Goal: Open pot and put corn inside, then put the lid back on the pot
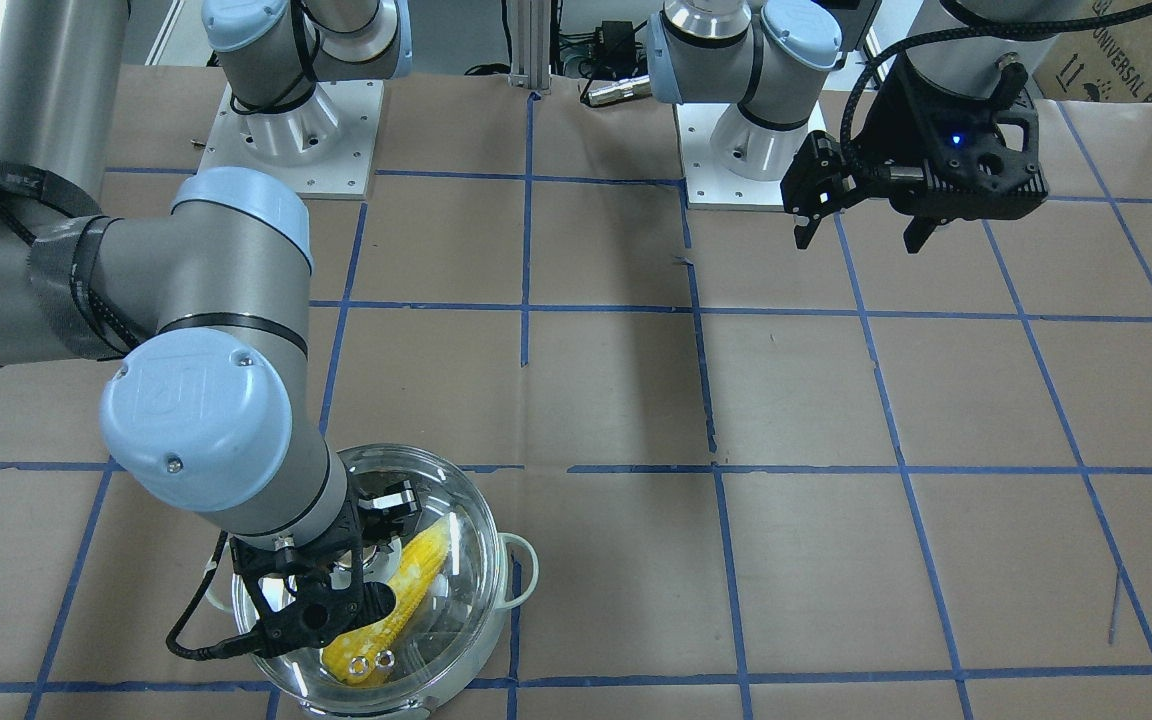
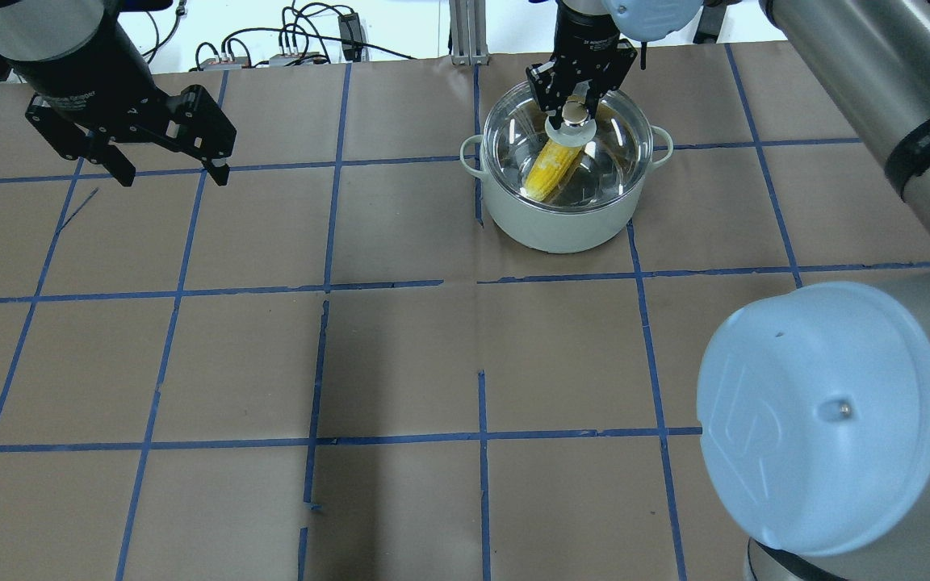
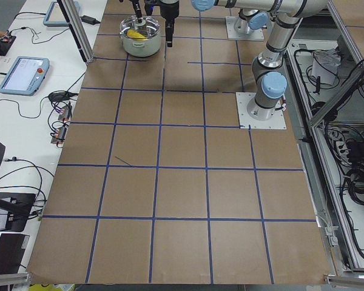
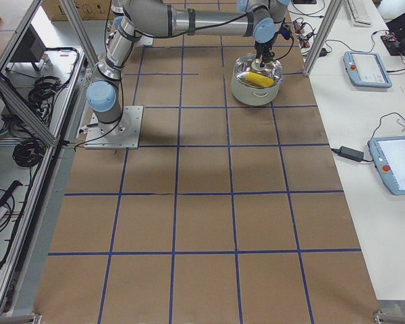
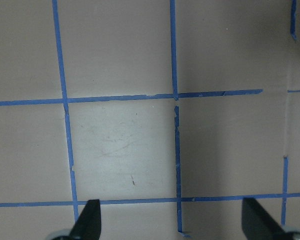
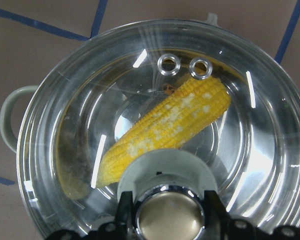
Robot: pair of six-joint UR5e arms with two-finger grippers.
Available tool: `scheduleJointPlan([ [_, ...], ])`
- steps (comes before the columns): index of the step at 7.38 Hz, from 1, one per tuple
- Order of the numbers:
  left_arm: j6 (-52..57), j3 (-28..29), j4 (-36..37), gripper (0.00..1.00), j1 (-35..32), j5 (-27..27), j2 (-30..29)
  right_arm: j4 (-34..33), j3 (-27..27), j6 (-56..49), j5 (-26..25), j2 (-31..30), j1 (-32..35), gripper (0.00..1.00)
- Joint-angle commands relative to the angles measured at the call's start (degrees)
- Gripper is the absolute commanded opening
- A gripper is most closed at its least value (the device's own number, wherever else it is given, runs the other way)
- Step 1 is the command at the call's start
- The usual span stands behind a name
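The pot (image 2: 554, 230), near the far edge of the table (image 2: 400, 363), holds the corn (image 2: 550, 169) beneath its glass lid (image 2: 614, 157), the right gripper (image 2: 574, 114) clamped on the knob (image 6: 171, 216), apparently seating it, while the left gripper (image 2: 170, 173) hangs open and empty, well apart.

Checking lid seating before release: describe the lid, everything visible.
The lid is a clear glass dome with a metallic round knob on a pale collar and two small metal vent rings. It sits on the pot, covering its rim, with the corn visible through it. The right gripper grips the knob from both sides.
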Motion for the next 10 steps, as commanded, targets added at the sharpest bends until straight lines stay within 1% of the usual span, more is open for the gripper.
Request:
scheduleJointPlan([
  [1, 0.0, -0.2, 0.1, 1.0, 0.0, -0.1, 0.0, -3.8, 0.7, 0.0, 0.1, 0.1, 0.1, 0.99],
  [4, 0.1, -0.2, 0.1, 1.0, 0.0, -0.1, 0.0, -3.9, 0.0, 0.0, -0.2, -0.6, 0.2, 1.0],
  [5, 0.1, -0.2, 0.1, 1.0, 0.0, 0.0, 0.0, -2.9, 0.9, 0.0, -0.4, -3.3, -0.3, 1.0],
  [6, 0.1, -0.2, 0.1, 1.0, 0.0, 0.0, 0.0, 0.2, 2.7, -0.1, -0.3, -7.6, -0.8, 1.0],
  [7, 0.1, -0.2, 0.2, 1.0, 0.0, 0.0, 0.0, 1.2, 6.0, -0.4, -0.5, -12.3, -1.2, 1.0],
  [9, 0.1, -0.3, 0.1, 1.0, 0.0, 0.0, 0.0, 0.3, 16.8, -0.2, -1.2, -22.1, -1.7, 1.0],
  [10, 0.1, -0.4, 0.1, 1.0, 0.0, 0.0, 0.0, 0.2, 21.3, -0.4, -1.2, -26.2, -2.6, 1.0],
])
